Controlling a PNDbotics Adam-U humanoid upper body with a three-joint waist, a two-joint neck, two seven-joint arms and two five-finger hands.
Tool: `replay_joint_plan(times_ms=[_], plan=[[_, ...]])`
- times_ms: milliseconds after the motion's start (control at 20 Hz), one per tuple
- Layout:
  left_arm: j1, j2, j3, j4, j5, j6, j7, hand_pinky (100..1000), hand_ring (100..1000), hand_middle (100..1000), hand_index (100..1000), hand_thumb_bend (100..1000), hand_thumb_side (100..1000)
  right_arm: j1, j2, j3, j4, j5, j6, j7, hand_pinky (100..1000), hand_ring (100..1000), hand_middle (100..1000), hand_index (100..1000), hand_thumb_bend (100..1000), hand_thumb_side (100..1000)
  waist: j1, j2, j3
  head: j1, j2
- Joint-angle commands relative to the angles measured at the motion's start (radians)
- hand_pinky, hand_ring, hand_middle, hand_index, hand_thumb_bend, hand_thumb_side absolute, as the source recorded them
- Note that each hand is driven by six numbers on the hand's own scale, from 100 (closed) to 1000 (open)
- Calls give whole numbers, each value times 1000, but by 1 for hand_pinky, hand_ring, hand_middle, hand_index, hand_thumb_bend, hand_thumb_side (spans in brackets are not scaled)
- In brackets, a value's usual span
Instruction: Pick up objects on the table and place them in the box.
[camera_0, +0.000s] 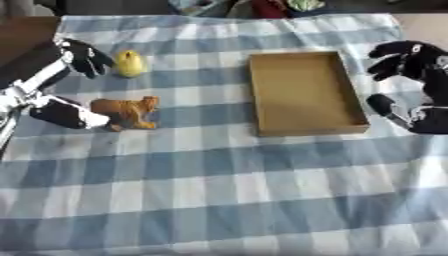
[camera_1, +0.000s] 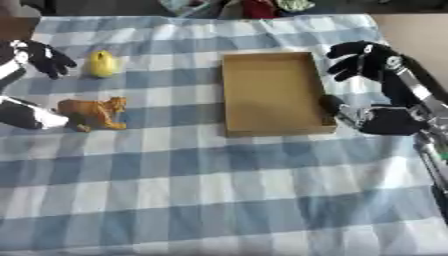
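On the blue checked cloth (camera_0: 227, 200), the left hand (camera_0: 86, 57) has its fingers spread open beside a yellow toy (camera_0: 129, 63) and its thumb above an orange animal toy (camera_0: 127, 111), then comes the cardboard box (camera_0: 262, 95), and the right hand (camera_1: 372, 62) hovers open near the box's right wall

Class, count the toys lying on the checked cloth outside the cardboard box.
2: a small yellow toy near the far left, and an orange animal figure nearer, below the left hand. None seem hidden.
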Motion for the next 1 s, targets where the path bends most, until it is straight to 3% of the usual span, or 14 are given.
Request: replay_joint_plan(times_ms=[50, 300, 1000], plan=[[-37, 37, -10, 28, -21, -17, -56, 690, 612, 592, 773, 639, 239, -14, -17, -4, -9, -9, -3, 4, 667, 713, 760, 846, 451, 376, 2, -20, -2, 4, -5], [-70, 29, -14, 70, -60, -17, -115, 696, 616, 601, 777, 644, 234, -12, -16, -4, -7, -10, -3, 6, 667, 713, 759, 846, 450, 378, 4, -21, -2, 5, -2], [-132, -22, -55, 190, -140, -26, -108, 682, 600, 567, 738, 576, 200, -11, -14, -3, -5, -11, -3, 8, 667, 713, 759, 846, 447, 381, 2, -21, -3, 7, 2]])
